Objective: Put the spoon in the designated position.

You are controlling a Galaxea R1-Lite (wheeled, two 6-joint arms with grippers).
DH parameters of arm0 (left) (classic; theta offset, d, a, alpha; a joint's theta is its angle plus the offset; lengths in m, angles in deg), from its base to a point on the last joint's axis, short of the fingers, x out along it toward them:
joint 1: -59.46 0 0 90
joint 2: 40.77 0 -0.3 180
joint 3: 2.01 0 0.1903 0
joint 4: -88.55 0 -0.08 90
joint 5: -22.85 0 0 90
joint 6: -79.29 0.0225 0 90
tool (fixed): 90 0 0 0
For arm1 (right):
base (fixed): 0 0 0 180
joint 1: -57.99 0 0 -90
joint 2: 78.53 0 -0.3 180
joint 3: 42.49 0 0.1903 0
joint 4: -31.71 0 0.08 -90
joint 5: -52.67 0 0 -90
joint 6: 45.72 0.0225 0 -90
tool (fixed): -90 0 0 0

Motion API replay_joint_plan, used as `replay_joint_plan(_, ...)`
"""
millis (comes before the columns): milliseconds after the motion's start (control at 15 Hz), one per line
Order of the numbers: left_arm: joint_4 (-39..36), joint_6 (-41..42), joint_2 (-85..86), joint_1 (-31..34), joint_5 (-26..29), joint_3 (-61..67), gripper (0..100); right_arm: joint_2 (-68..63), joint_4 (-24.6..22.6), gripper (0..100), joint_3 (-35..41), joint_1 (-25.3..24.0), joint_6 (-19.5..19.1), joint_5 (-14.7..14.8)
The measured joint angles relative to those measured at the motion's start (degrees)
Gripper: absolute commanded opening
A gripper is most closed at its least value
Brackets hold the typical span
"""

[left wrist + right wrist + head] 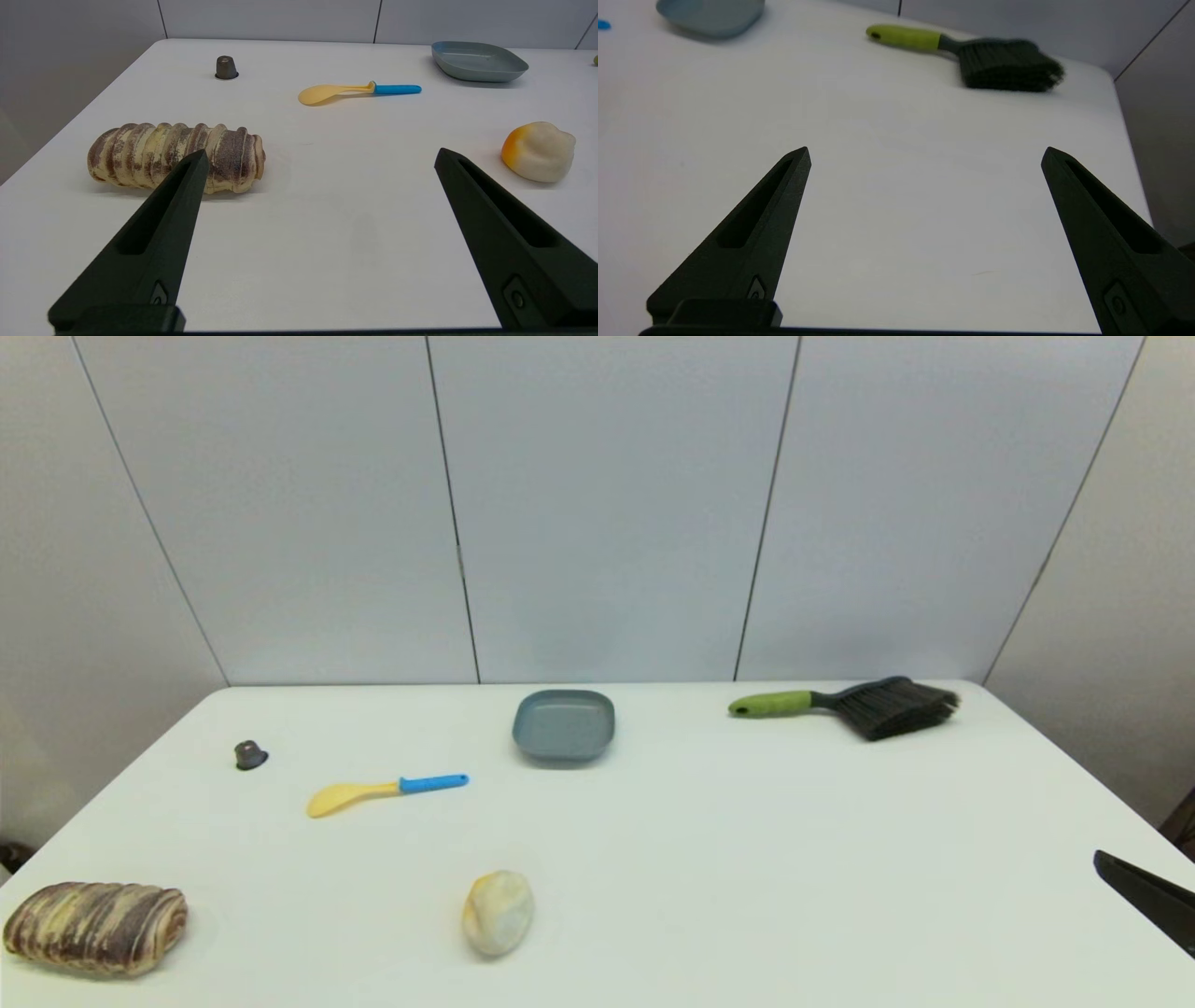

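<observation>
The spoon (385, 791) lies flat on the white table, left of centre, its yellow bowl to the left and its blue handle to the right. The left wrist view shows the spoon (357, 90) well beyond my left gripper (321, 156), which is open and empty over bare table near the front left. My right gripper (926, 154) is also open and empty, near the table's front right; only one finger (1146, 894) shows at the head view's right edge. The designated position has no visible mark.
A grey-blue dish (563, 724) sits at the back centre. A green-handled black brush (854, 704) lies back right. A striped bread loaf (93, 926) rests front left, a pale bun (499, 911) front centre, a small dark cap (250, 755) at the left.
</observation>
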Motion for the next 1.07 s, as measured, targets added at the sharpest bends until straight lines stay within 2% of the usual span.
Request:
replay_joint_plan(133,0.0,0.0,0.0,0.0,0.0,0.0,100,0.4,1.6,100,-0.1,0.3,-0.1,0.2)
replay_joint_plan(333,0.0,0.0,0.0,0.0,0.0,0.0,100,6.6,5.8,100,2.9,3.4,0.2,1.0)
replay_joint_plan(533,0.0,0.0,0.0,0.0,0.0,0.0,100,13.6,6.6,100,8.7,8.7,0.3,1.7)
replay_joint_plan(800,0.0,0.0,0.0,0.0,0.0,0.0,100,23.5,6.7,100,15.2,11.4,0.3,2.2)
replay_joint_plan(867,0.0,0.0,0.0,0.0,0.0,0.0,100,25.3,6.2,100,17.0,11.8,0.3,3.5)
replay_joint_plan(1000,0.0,0.0,0.0,0.0,0.0,0.0,100,27.4,5.3,100,20.0,12.3,1.4,10.2)
replay_joint_plan(1067,0.0,0.0,0.0,0.0,0.0,0.0,100,27.9,4.5,100,21.0,12.4,3.3,12.8)
